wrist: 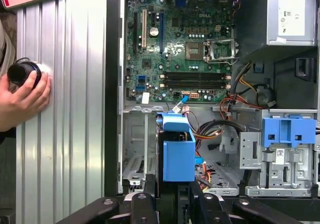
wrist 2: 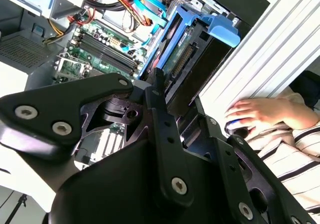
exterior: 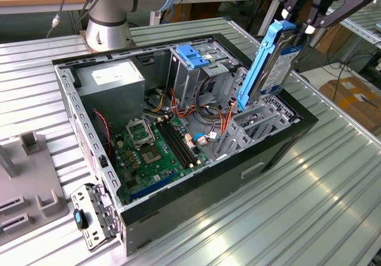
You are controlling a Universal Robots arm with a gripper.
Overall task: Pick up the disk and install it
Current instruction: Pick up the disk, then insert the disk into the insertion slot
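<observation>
1. While it hangs over the open computer case (exterior: 286,136), the end effector (exterior: 299,23) is clenched on the upper end of the disk (exterior: 271,63).
2. Disk: clear of the surface (exterior: 309,206), on end and tilted, blue rails along its edges. Its lower end is at the mouth of the grey drive bay (exterior: 257,122) directly beneath the end effector. Contact with the bay cannot be told.
3. Disk, first wrist view: blue carrier end (wrist: 178,156) just ahead of the end effector, bay metal on either side.
4. Orange and red cables (exterior: 224,123): beside the bay, near the disk's lower end.
5. Motherboard (exterior: 156,153) and power supply (exterior: 112,78): deeper in the case, well apart from the end effector.
6. Person's hand (wrist: 22,96): resting on the surface outside the case wall, well apart from the end effector.
7. Handling judgement: the step in hand appears to be seating the disk in the bay. It calls for a firm hold, rails square to the bay's guides, the tilt taken out, and the cables kept from under the disk.
</observation>
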